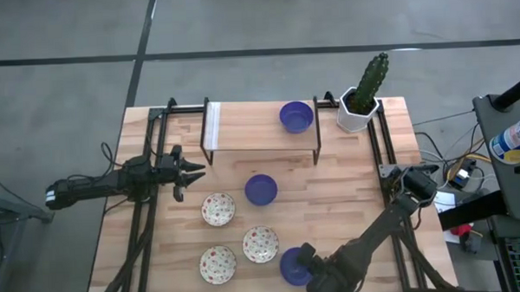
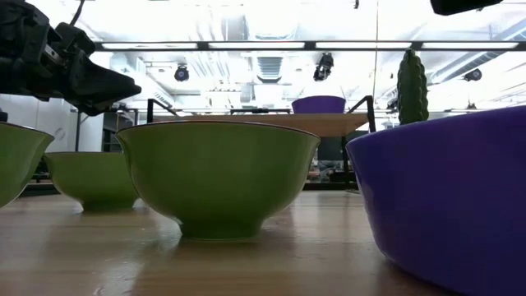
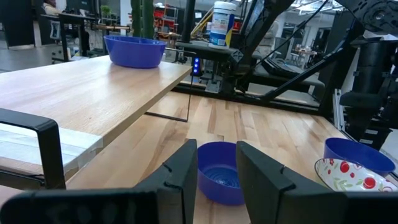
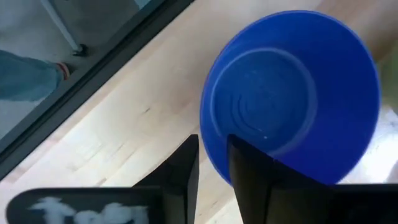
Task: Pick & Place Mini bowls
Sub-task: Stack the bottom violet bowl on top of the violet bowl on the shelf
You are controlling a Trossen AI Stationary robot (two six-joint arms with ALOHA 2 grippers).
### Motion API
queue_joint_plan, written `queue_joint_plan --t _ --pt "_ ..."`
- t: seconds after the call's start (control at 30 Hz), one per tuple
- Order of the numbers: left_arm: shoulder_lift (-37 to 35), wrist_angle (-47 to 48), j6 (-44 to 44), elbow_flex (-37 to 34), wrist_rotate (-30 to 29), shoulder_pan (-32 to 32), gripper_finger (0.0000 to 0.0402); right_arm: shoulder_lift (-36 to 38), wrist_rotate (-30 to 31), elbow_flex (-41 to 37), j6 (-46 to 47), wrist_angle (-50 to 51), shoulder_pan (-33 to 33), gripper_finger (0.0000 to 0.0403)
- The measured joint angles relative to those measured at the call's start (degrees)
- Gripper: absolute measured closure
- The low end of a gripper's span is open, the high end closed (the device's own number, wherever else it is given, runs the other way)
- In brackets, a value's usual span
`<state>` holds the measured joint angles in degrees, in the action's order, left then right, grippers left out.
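Six mini bowls sit on the wooden worktop as two robot arms work at sorting them. One blue bowl already stands on the raised shelf at the far side, just left of the potted cactus. That placement looks like the only one finished so far.

At the near edge, the right tool is poised open over the rim of a second blue bowl. The right wrist view shows one finger inside the rim and one outside; the bowl has not left the wood.

A third blue bowl waits near the middle of the worktop, below the shelf. The left tool hovers at the left side with its fingers apart, pointed toward that bowl and well short of it.

Three speckled cream bowls lie untouched: one left of centre, one nearer, one close to the near edge.

By this reckoning, five bowls remain to be placed, none of them in hand yet.
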<state>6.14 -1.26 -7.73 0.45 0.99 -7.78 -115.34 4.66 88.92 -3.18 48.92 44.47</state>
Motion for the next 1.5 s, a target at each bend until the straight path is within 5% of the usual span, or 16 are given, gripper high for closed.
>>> queue_joint_plan --t 1.2,1.5 --pt "0.0 0.0 0.0 0.0 0.0 0.0 0.0296 -0.2 1.9 -5.4 0.7 -7.6 -0.1 0.0341" --pt "0.0 0.0 0.0 0.0 0.0 0.0 0.0296 -0.2 2.1 -5.4 1.9 -7.5 -0.7 0.0391"
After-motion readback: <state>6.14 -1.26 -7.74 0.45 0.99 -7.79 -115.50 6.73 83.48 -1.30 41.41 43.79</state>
